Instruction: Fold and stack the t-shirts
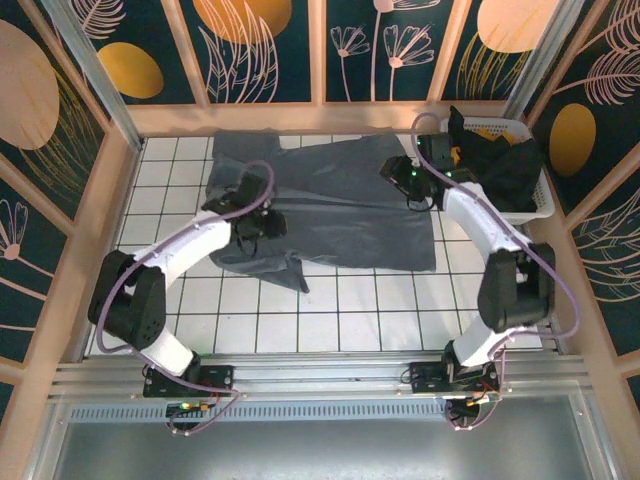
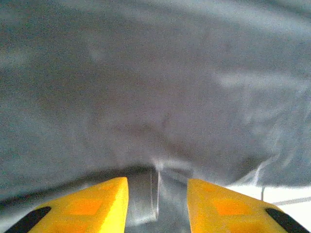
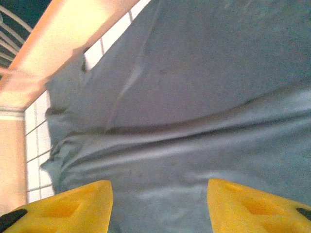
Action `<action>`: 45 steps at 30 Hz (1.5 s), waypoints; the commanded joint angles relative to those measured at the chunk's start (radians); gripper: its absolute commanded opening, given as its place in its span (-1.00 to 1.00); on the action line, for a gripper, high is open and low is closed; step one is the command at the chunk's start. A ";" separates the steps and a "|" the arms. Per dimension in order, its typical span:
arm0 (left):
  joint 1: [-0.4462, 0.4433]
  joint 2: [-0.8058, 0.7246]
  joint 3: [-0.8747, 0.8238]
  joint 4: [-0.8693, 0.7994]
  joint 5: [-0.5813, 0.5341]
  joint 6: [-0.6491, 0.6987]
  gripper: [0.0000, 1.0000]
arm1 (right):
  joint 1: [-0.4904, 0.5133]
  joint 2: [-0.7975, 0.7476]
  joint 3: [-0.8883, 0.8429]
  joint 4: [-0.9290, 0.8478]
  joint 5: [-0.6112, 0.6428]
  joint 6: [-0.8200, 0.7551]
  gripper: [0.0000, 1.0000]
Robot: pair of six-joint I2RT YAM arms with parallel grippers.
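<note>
Left pincer (image 1: 264, 224) moves, part open and empty, above the grey-blue t-shirt (image 1: 340, 205), centre-left; right pincer (image 1: 411, 190) stands apart over it, upper right.

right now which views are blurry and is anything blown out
Top external view: sharp, evenly lit. Left wrist view: the grey t-shirt is soft and out of focus, probably too close to the lens. Right wrist view: its cloth slightly smeared, wooden rail at upper left washed out by glare.
</note>
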 commanded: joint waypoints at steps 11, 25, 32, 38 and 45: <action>-0.144 0.083 -0.001 -0.048 -0.139 0.163 -0.08 | -0.002 -0.188 -0.212 -0.004 -0.050 -0.015 0.12; -0.166 0.159 0.000 -0.036 -0.226 0.203 -0.41 | -0.007 -0.192 -0.227 0.014 -0.054 0.002 0.12; -0.165 0.087 0.010 -0.125 -0.247 0.186 -1.00 | -0.019 -0.187 -0.217 0.013 -0.049 -0.003 0.11; -0.166 -0.021 0.019 -0.373 -0.317 0.056 -1.00 | -0.031 -0.182 -0.223 0.007 -0.040 -0.005 0.10; -0.166 -0.258 -0.125 -0.552 -0.340 -0.246 -1.00 | -0.043 -0.181 -0.254 0.017 -0.015 0.017 0.08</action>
